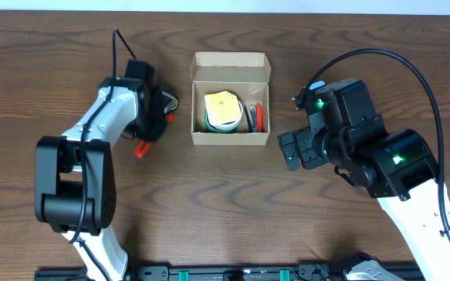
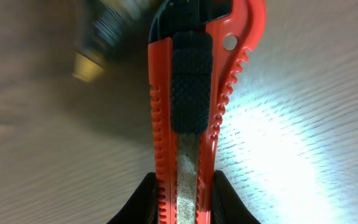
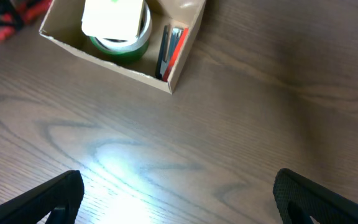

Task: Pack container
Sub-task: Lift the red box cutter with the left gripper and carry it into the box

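The container, a tan cardboard box (image 1: 231, 100) with its flap lid open at the back, sits mid-table. It holds a green tape roll with a yellow pad on top (image 1: 223, 111) and red and black pens (image 1: 255, 117). It also shows in the right wrist view (image 3: 120, 68). My left gripper (image 1: 148, 133) is left of the box, shut on a red box cutter (image 2: 188, 118) with a black slider, low over the table. My right gripper (image 1: 297, 150) is open and empty, right of the box.
A blurred metallic object (image 2: 95, 43) lies on the table just past the cutter in the left wrist view. The table is dark brown wood (image 1: 209, 203). The arm bases stand at the front edge.
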